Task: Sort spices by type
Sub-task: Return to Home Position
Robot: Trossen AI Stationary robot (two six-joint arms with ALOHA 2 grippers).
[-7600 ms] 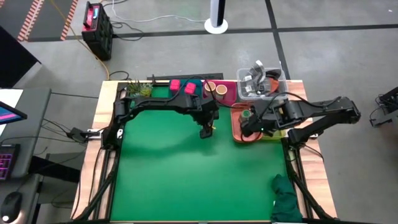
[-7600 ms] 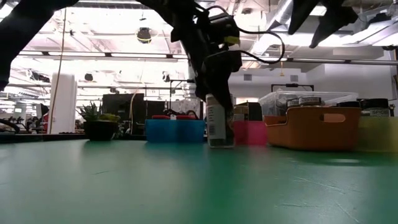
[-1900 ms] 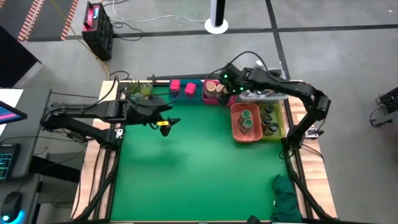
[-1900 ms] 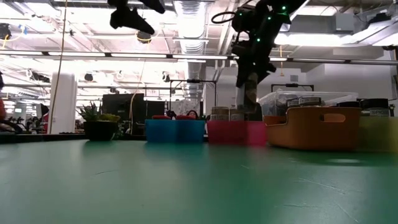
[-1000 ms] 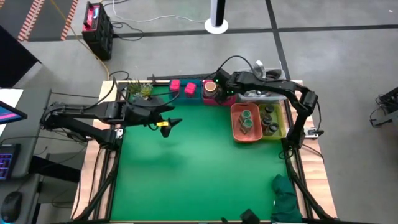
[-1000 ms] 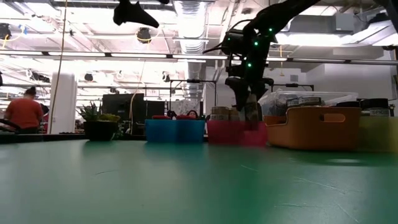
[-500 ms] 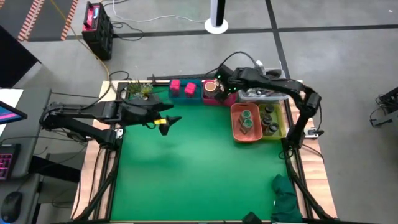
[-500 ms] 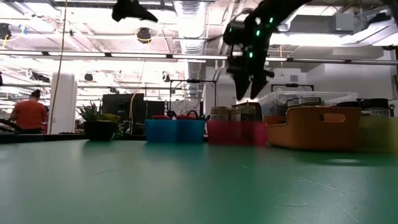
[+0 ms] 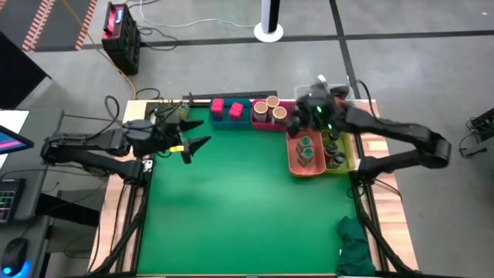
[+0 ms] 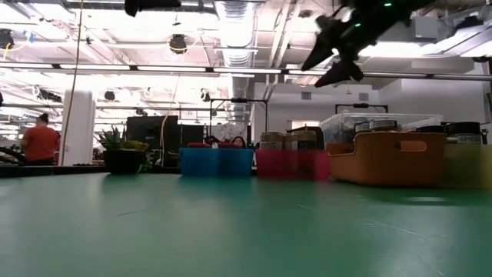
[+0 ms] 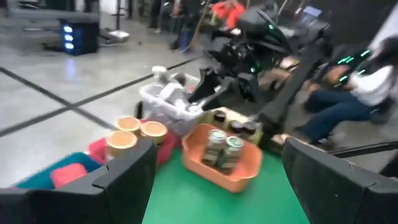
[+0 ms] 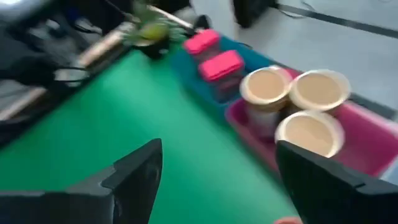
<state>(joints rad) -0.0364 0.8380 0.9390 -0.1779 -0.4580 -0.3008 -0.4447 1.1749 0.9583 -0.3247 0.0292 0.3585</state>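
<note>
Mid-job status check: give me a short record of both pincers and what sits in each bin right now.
left pincer: open, empty, raised over the mat's left side
right pincer: open, empty, raised near the pink bin
pink bin: three tan-topped jars
blue bin: two pink tins
orange bin: green-topped jars
yellow bin: dark-topped jars
</note>
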